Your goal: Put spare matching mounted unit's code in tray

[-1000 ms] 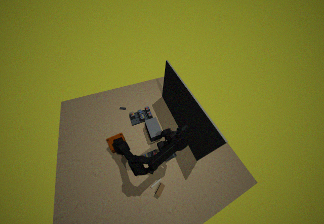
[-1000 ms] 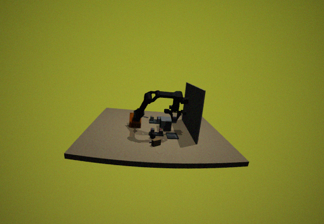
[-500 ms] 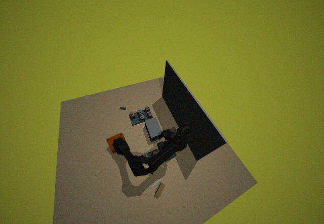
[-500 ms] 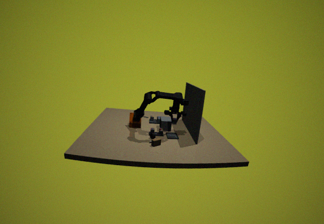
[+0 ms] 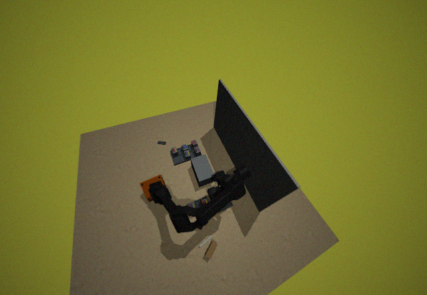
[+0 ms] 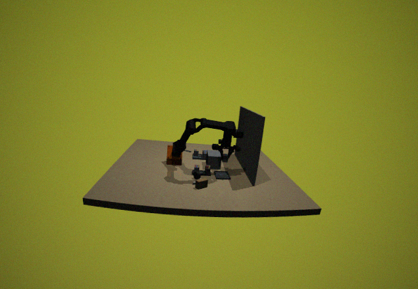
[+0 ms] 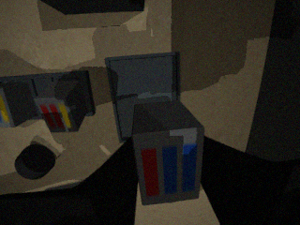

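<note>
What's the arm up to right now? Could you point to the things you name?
The hand [image 7: 160, 138] is shut on a small spare block [image 7: 169, 171] with one red and two blue stripes, held up off the table. The flat tray [image 6: 222, 175] [image 7: 141, 77] has no block in it yet. More striped blocks stand in two holders [image 5: 179, 159] [image 6: 200, 157]. I can't see the mounted unit's code.

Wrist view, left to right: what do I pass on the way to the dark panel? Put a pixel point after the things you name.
Striped blocks on a rack [image 7: 92, 100] → flat tray [image 5: 225, 208] [image 6: 222, 174] [image 7: 141, 77] → dark panel [image 5: 249, 153] [image 6: 249, 144] [image 7: 286, 103]. The held block overlaps the tray, so it's omitted.
</note>
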Robot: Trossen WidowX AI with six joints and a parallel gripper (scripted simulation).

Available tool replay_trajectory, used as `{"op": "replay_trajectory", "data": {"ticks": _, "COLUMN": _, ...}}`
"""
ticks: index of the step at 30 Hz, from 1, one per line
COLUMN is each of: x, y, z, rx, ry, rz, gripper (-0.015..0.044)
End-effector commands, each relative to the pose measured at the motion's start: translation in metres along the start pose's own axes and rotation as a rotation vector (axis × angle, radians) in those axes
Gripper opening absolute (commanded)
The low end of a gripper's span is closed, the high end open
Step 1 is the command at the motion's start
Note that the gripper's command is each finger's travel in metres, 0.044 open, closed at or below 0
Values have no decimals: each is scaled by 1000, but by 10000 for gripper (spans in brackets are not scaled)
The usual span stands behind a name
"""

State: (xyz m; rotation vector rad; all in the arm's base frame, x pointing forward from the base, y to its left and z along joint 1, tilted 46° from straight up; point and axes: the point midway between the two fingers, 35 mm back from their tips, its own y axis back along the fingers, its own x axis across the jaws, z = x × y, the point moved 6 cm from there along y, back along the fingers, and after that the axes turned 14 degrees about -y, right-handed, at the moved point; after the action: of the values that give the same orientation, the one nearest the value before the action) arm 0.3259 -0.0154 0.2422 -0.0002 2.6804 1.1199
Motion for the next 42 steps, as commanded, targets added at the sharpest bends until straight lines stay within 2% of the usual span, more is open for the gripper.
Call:
{"op": "replay_trajectory", "data": {"ticks": 1, "x": 0, "y": -3, "z": 1, "rx": 1, "ry": 5, "rz": -1, "gripper": 0}}
{"op": "replay_trajectory", "data": {"ticks": 42, "x": -2, "y": -35, "z": 1, "rx": 0, "ry": 4, "rz": -2, "gripper": 0}}
